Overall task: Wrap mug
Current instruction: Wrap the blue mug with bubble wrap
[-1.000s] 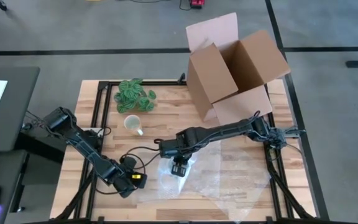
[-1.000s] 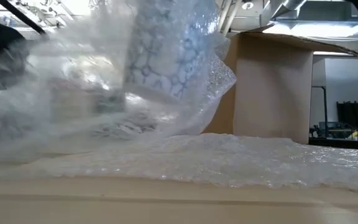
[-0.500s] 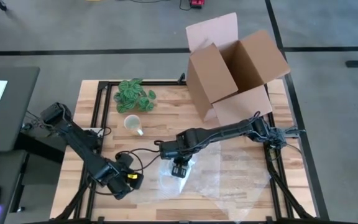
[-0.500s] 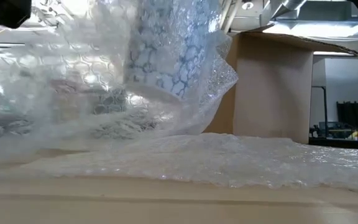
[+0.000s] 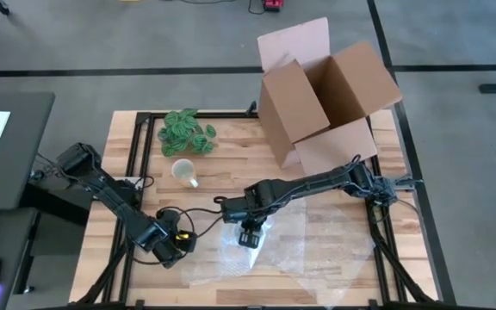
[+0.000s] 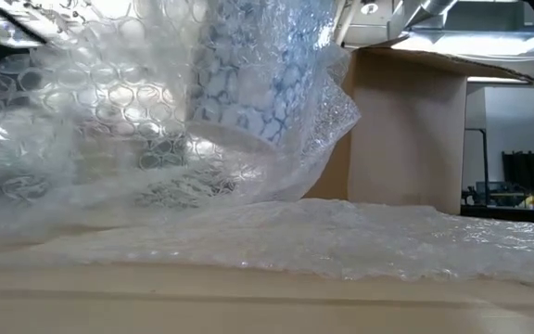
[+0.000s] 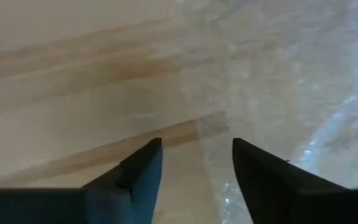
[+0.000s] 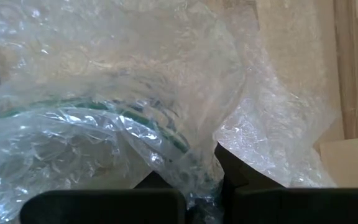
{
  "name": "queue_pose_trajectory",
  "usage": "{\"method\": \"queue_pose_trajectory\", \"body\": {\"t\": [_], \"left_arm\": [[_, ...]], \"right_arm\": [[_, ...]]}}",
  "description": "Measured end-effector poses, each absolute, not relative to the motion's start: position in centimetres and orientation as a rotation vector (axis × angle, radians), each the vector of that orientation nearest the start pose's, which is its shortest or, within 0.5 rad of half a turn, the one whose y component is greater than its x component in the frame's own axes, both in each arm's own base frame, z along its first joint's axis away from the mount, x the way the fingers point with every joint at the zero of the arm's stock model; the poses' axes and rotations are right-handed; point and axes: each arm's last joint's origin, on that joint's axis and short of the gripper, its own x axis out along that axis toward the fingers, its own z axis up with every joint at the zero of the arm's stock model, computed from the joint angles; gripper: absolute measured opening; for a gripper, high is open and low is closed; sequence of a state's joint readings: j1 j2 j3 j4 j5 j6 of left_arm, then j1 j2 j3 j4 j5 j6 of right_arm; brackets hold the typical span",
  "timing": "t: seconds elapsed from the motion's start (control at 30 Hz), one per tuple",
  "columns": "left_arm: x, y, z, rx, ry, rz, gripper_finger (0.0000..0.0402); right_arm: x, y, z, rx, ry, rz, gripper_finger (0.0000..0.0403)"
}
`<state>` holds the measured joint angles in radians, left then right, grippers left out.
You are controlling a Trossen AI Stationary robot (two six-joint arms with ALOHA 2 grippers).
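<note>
Right gripper (image 5: 248,237) clamped on clear bubble-wrap sheet (image 5: 317,237), lifting a fold. Left gripper (image 5: 182,245) parted, empty, just beside sheet's edge. Small cream mug (image 5: 182,171) well beyond both grippers, unwrapped, nearer left arm.

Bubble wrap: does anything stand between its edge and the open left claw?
Nothing visible does. The left claw hangs open over the bare table, with the bubble wrap edge just ahead of its fingertips. The right claw pinches the wrap farther in, off that path.
</note>
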<state>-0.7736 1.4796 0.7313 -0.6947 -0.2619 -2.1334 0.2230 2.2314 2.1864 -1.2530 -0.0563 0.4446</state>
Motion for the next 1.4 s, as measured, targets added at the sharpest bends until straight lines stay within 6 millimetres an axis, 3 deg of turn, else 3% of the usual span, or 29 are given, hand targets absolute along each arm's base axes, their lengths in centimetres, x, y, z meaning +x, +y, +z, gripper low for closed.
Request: {"method": "queue_pose_trajectory", "body": {"t": [0.27,0.47,0.67,0.77,1.0,1.13,1.4], "left_arm": [[16.9,-14.0,13.0,-1.112,0.964,0.907,0.0179],[18.7,-13.8,12.5,-1.077,0.836,0.83,0.0121],[19.8,-13.8,12.2,-1.021,0.834,0.771,0.0037],[19.7,-13.8,13.7,-0.968,0.889,0.761,0.0007],[19.6,-15.6,20.8,-0.926,0.877,0.61,0.0],[19.2,-15.9,24.0,-0.858,0.859,0.63,0.0],[18.4,-14.8,26.8,-0.724,0.911,0.738,0.0]], "right_arm": [[44.4,10.2,26.8,0.272,1.322,-0.055,0.0012],[44.4,10.2,26.8,0.293,1.32,-0.066,0.0012],[44.4,10.3,26.8,0.304,1.328,-0.056,0.0012],[44.1,10.5,26.8,0.309,1.349,-0.054,0.0012],[43.6,10.7,26.2,0.385,1.422,-0.153,0.0012],[44.0,11.1,25.2,0.387,1.433,-0.161,0.0012],[44.7,11.4,22.9,0.394,1.485,-0.177,0.0012]]}}
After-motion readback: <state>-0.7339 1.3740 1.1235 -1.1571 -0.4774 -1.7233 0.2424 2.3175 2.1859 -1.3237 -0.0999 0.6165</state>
